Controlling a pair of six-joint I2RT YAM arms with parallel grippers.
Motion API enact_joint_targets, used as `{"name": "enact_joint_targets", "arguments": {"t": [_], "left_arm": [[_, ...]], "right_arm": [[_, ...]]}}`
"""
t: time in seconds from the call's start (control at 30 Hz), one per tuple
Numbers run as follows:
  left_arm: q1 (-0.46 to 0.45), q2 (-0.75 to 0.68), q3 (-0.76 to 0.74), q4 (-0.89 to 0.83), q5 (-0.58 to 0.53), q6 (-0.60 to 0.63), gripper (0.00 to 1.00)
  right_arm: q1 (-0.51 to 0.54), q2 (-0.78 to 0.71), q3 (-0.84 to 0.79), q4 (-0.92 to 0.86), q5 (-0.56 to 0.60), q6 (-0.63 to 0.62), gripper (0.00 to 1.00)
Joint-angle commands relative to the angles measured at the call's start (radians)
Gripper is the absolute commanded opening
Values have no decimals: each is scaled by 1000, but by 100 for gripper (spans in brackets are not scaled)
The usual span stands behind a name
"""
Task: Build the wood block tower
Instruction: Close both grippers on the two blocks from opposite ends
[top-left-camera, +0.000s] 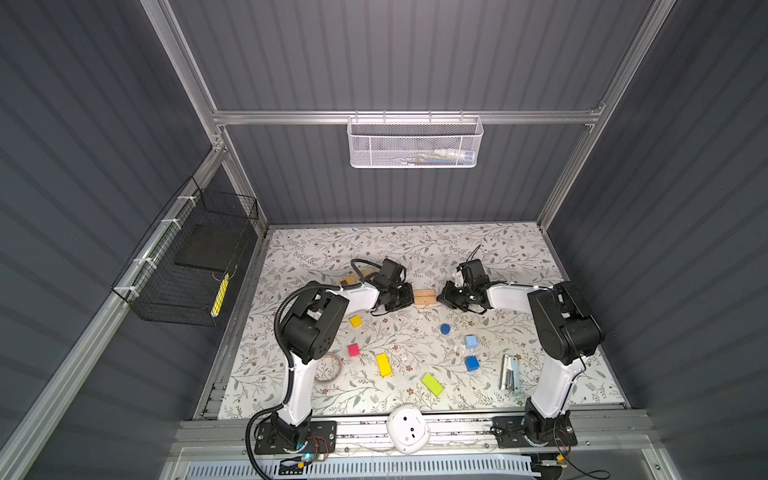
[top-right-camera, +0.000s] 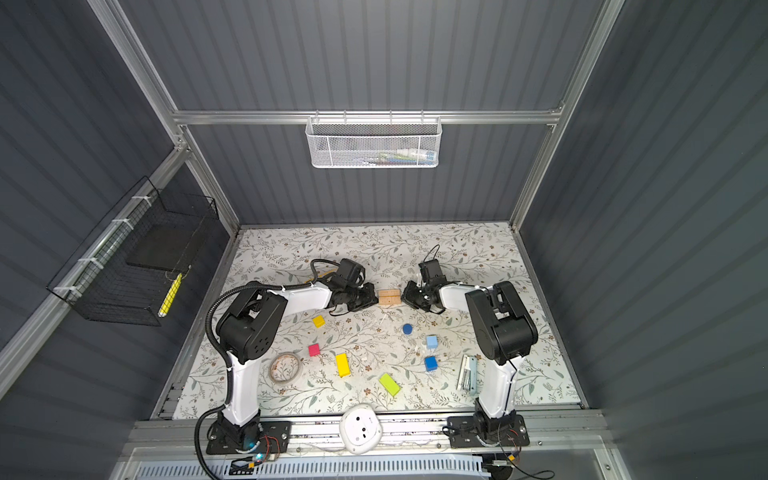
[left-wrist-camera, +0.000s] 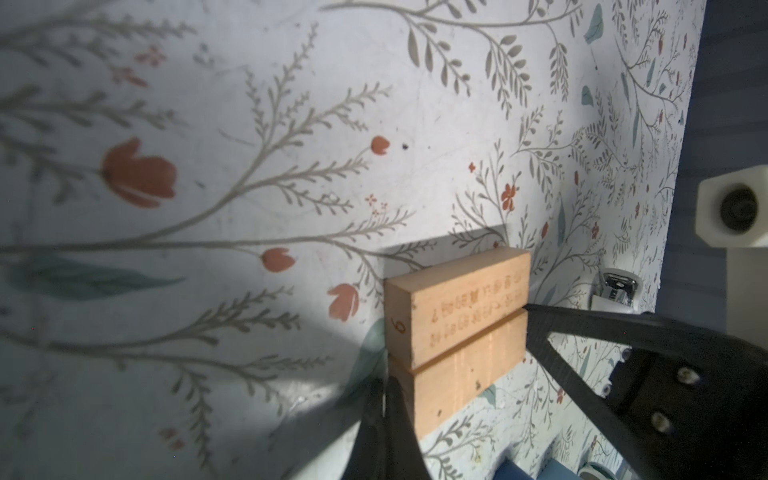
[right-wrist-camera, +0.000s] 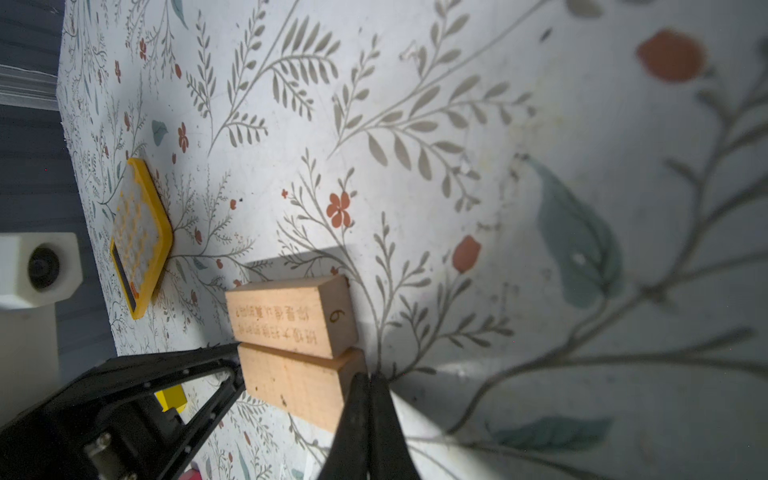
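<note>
Stage: early, I judge | two tan bars side by side on counter | left fingers, right fingers clenched, empty, at bars' ends | seven coloured blocks unstacked

Two tan bars of bare, matt wood, grain showing; beside them a yellow calculator of smooth plastic; worktop matt, printed

One tan bar has a small number on its short end, and it looks like a 6, or a 9 if you turn it. On the long face of the same bar, right beside that number, are two rows of tiny pressed-in signs, too blurry to read.
</note>
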Motion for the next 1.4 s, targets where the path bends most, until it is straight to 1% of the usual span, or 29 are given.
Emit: {"name": "enact_joint_targets", "arguments": {"t": [0.0,0.87,1.37], "left_arm": [[-3,36,16,-21,9,-11,0],[-1,38,31,-81,-63,8,0],[-1,48,46,-97,-70,16,0]], "right_arm": [[5,22,17,13,-15,10,0],[12,45,35,16,-25,19,0],[14,43,23,11,-12,24,0]]}}
